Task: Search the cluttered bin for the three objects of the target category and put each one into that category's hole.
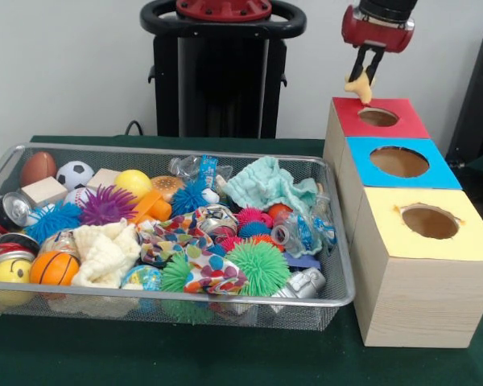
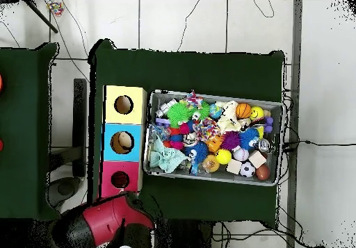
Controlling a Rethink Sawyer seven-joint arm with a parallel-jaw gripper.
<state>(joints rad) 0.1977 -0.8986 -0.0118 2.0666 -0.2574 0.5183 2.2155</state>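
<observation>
We see the arm's last link [image 1: 378, 28] as a glossy red shell with rounded edges, capped above by a black cylinder. Beneath it the hand [image 1: 365, 74] shows as two thin dark fingers [image 1: 377, 63]. Behind stands the black pedestal [image 1: 219, 80], a boxy upright column topped by a black oval ring around a red disc. From overhead we see a red, rounded arm housing [image 2: 108, 217] with black sections.

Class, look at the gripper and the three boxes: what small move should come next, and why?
Probably release. The gripper holds a small yellowish piece just above the far rim of the red box, near its hole; a slight shift over the hole first looks wise.
</observation>
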